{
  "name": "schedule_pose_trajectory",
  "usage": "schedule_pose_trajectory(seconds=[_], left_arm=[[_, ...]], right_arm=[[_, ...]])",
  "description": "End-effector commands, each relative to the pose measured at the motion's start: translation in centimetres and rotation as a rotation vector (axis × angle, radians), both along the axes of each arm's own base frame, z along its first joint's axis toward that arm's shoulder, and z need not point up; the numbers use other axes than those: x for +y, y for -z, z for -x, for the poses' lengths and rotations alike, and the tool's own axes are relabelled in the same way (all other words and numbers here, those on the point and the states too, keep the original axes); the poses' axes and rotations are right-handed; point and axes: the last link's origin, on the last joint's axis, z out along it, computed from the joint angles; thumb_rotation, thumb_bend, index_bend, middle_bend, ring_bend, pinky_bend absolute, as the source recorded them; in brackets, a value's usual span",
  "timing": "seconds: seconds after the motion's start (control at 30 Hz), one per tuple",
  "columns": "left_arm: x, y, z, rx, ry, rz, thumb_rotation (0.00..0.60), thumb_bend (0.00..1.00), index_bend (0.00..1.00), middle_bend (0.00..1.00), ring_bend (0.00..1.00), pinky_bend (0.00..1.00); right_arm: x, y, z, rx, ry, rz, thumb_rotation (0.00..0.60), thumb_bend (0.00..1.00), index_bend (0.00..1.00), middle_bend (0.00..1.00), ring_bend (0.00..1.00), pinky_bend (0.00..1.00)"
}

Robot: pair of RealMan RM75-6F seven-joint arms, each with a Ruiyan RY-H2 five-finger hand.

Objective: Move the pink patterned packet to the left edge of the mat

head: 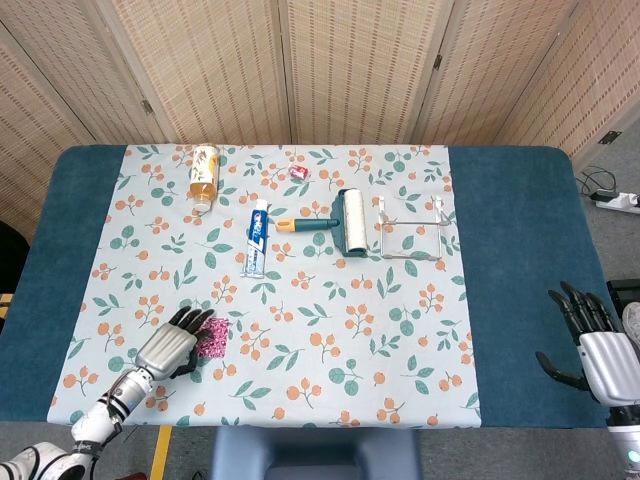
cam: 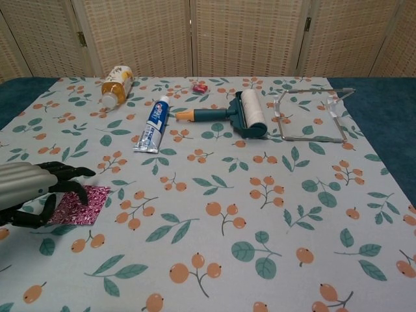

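Note:
The pink patterned packet (head: pixel 213 338) (cam: pixel 83 204) lies flat on the floral mat (head: pixel 300 300) near its front left part. My left hand (head: pixel 172 345) (cam: pixel 34 188) sits over the packet's left side, dark fingertips (cam: pixel 77 174) resting on its top edge, thumb beside it. The packet's left end is hidden under the hand, and whether it is gripped does not show. My right hand (head: pixel 592 345) hovers off the table's right edge, fingers spread, holding nothing.
Further back on the mat lie a drink bottle (head: pixel 204 174), a toothpaste tube (head: pixel 257 237), a lint roller (head: pixel 340 222), a wire stand (head: pixel 412 232) and a small red wrapper (head: pixel 299 172). Blue tablecloth (head: pixel 70 230) borders the mat left and right.

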Motion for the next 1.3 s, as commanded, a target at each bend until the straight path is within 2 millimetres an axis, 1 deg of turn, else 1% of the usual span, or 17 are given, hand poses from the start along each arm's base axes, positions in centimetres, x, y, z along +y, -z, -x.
schedule_pose_trajectory(seconds=[0.03,0.4,0.6,0.73,0.83,0.93,1.3], left_arm=[[-0.1,-0.5,0.5,0.005,-0.014,-0.001,0.312,0.95,0.29,0.0,0.0,0.0],[-0.5,-2.1,2.7,0.031,-0.078,-0.015,0.312,0.95,0.29,0.0,0.0,0.0],[-0.7,-3.6,4.0,0.049,-0.115,-0.039,0.313,0.95,0.29,0.0,0.0,0.0],[-0.7,-4.5,4.3,0.047,-0.126,-0.056,0.311,0.95,0.3,0.0,0.0,0.0],[-0.6,-4.8,3.9,0.026,-0.12,-0.07,0.308,0.95,0.29,0.0,0.0,0.0],[-0.5,-4.6,3.2,0.006,-0.103,-0.07,0.312,0.95,0.29,0.0,0.0,0.0],[-0.1,-1.8,-0.1,-0.02,-0.023,-0.008,0.311,0.95,0.27,0.0,0.0,0.0]], right_arm=[[0.0,0.0,0.0,0.0,-0.001,0.002,0.536,0.34,0.0,0.0,0.0,0.0],[0.2,-0.1,0.1,-0.001,0.0,0.009,0.536,0.34,0.0,0.0,0.0,0.0],[0.2,-0.2,0.0,-0.001,-0.002,0.011,0.537,0.34,0.0,0.0,0.0,0.0],[0.3,-0.1,-0.1,0.0,-0.004,0.011,0.536,0.34,0.0,0.0,0.0,0.0],[0.2,-0.1,-0.1,-0.001,-0.004,0.01,0.535,0.34,0.0,0.0,0.0,0.0],[0.2,-0.1,-0.1,-0.001,-0.005,0.01,0.536,0.34,0.0,0.0,0.0,0.0],[0.4,-0.2,0.2,-0.003,0.005,0.013,0.536,0.34,0.0,0.0,0.0,0.0]])
